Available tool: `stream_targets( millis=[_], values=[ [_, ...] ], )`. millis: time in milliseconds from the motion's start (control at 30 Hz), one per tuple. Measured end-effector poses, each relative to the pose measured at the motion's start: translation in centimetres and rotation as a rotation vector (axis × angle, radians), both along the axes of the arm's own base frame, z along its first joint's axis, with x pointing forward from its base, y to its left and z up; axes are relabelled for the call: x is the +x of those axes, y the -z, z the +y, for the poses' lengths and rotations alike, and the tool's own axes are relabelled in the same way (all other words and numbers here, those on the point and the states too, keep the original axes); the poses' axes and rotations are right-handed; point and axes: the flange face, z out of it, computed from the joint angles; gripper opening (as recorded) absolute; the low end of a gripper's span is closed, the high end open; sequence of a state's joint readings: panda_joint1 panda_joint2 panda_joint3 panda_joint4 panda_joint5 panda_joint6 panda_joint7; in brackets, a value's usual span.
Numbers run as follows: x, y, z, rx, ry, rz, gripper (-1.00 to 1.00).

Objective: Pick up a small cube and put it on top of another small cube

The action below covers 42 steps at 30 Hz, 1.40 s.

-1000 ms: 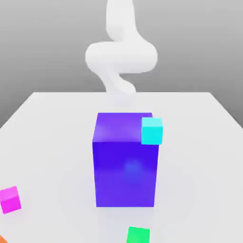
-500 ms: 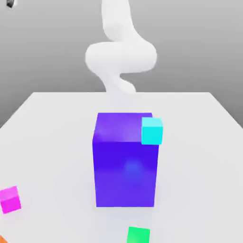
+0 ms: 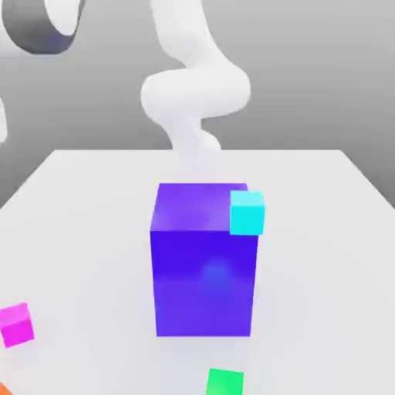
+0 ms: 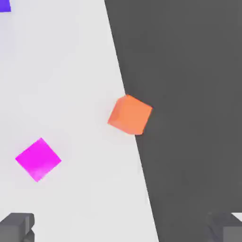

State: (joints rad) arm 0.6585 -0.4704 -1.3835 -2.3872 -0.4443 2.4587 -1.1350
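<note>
Wide open, the hand [image 4: 120, 229] holds nothing and touches nothing. Its two grey fingertips [image 4: 16, 226] stand far apart in the hand view, one at each side. Between them, and well off from both, you can see the white worktop [image 4: 80, 71] and the dark floor beside it.

On the worktop lies the small bright pink cube [image 4: 38, 159]. It sits closer to one fingertip than to the other, but it is still apart from that fingertip. Nothing is on top of it. In the exterior view the same pink cube [image 3: 16, 324] rests near the worktop's front corner on the exterior view's left, well apart from the big blue-violet block [image 3: 203, 260] in the middle.

A small orange cube [image 4: 130, 114] sits right at the worktop's edge, near the pink one but not touching it. One of its corners pokes out over the dark floor.

A small light-blue cube [image 3: 247, 212] shows against the big block's upper corner on the exterior view's right. A small green cube [image 3: 225, 382] lies in front of the big block. The white robot arm [image 3: 193, 85] curls up behind the block.
</note>
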Motion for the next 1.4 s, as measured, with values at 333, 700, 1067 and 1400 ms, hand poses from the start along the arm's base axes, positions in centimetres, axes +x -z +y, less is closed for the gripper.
stream_targets(
  millis=[333,700,1067,1400],
  values=[
    [0.5,17.2,1.7,-0.074,-0.511,0.25,0.0],
    [0.4,23.5,2.0,-0.077,-0.543,0.267,-1.0],
    [0.1,14.6,2.5,0.001,-0.211,0.425,-1.0],
    [1.0,9.8,4.9,0.035,0.348,0.604,-1.0]
  ],
)
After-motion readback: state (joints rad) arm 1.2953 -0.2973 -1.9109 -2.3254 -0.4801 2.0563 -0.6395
